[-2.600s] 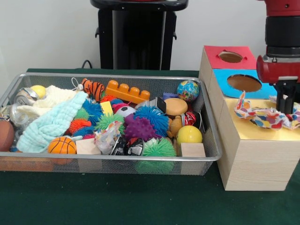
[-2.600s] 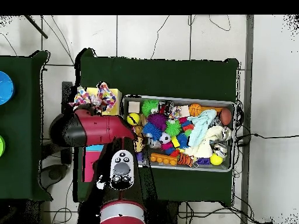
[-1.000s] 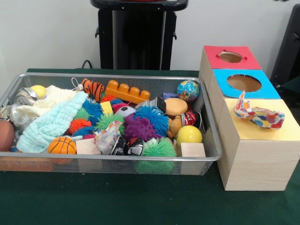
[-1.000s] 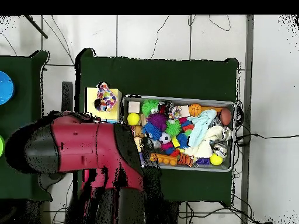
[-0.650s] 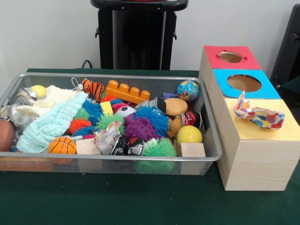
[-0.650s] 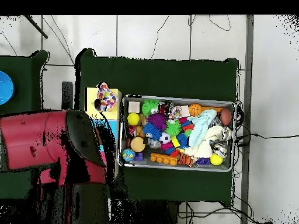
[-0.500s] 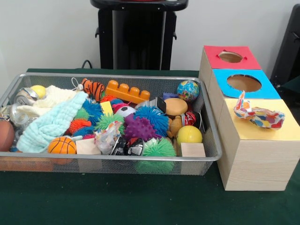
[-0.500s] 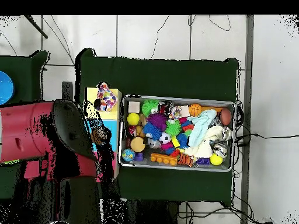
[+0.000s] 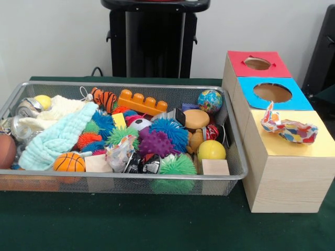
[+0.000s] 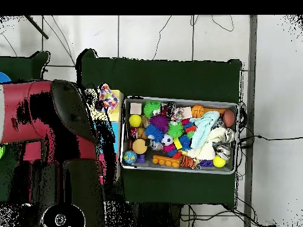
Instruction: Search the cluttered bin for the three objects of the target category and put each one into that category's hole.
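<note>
One dotted cloth (image 9: 289,128) lies crumpled on the yellow top of the nearest wooden box (image 9: 285,178), over the spot where its hole is; the hole itself is hidden. The cloth also shows in the overhead view (image 10: 107,97). The wire mesh bin (image 9: 125,84) stands left of the boxes, full of toys. A crumpled pale piece with coloured marks (image 9: 119,151) lies near the bin's front; I cannot tell whether it is a dotted cloth. No gripper shows. Only the red and black arm (image 10: 35,121) fills the overhead view's left side.
The blue-topped box (image 9: 272,93) and red-topped box (image 9: 257,63) stand behind the yellow one, holes open. The bin holds a mint towel (image 9: 55,138), a cream knitted cloth (image 9: 55,110), spiky balls, a basketball (image 9: 69,162) and wooden blocks. The pedestal (image 9: 153,39) stands behind.
The gripper that hung over the yellow box has left the front view. The arm has swung away to the overhead view's left. The cloth stays on the box, more bunched.
</note>
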You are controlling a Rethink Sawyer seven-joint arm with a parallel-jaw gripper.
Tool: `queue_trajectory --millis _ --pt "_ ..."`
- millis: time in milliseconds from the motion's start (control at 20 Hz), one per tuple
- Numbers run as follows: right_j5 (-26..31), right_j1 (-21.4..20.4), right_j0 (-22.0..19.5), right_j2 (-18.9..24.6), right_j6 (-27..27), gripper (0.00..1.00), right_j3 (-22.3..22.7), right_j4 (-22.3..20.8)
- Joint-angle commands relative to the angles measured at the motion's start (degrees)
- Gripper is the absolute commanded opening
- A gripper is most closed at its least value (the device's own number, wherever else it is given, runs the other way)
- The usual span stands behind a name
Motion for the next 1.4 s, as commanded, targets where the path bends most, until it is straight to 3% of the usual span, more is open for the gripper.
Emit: queue_trajectory --millis 50,350,550,950,1400 --pt "0.31 2.51 -3.95 3.14 7.80 0.00 2.83 1.46" --pt "-5.42 0.64 -3.29 3.11 7.72 0.00 8.65 1.92" --pt "-9.19 -0.78 -4.57 4.48 5.92 0.00 13.50 4.48" --pt "-13.64 -6.03 -7.83 4.89 -1.71 0.00 20.56 4.90" --pt "-14.18 -4.48 -13.67 9.18 -9.00 0.00 20.75 2.89"
